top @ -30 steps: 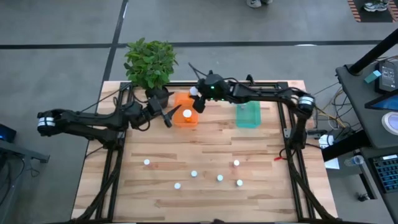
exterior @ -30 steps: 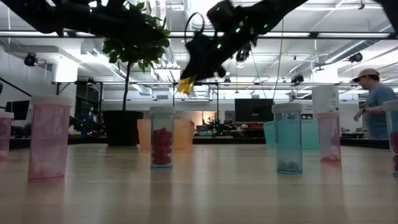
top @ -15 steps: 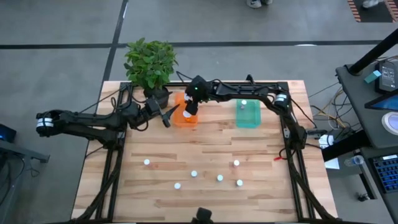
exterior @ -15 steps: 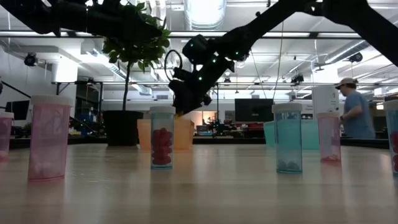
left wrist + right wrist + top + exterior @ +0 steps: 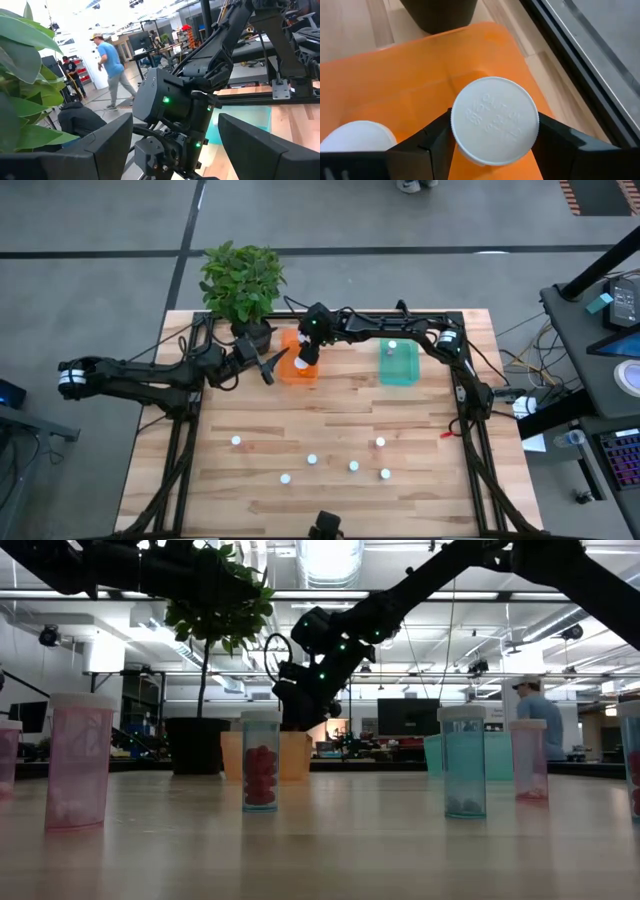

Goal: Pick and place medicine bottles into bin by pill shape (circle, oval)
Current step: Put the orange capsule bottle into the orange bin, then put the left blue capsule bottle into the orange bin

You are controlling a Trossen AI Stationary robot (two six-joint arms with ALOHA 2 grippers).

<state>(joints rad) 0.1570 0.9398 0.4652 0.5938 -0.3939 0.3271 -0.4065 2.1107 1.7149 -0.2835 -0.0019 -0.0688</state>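
We see an orange tub (image 5: 297, 370), a teal-green tub (image 5: 399, 365), white caps on little bottles (image 5: 353, 466), a leafy green plant (image 5: 241, 280) and a pale striped wood table (image 5: 330, 415).

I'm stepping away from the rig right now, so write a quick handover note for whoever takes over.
Right gripper: shut on a white-capped bottle, holding it over the orange tub; not yet let go.
Left gripper: open, empty, waiting just left of the orange tub, near the plant pot.
Done: one other cap already shows in the orange tub, and one bottle sits in the teal tub.
Left: release this bottle, then sort the six bottles standing on the near half of the table.
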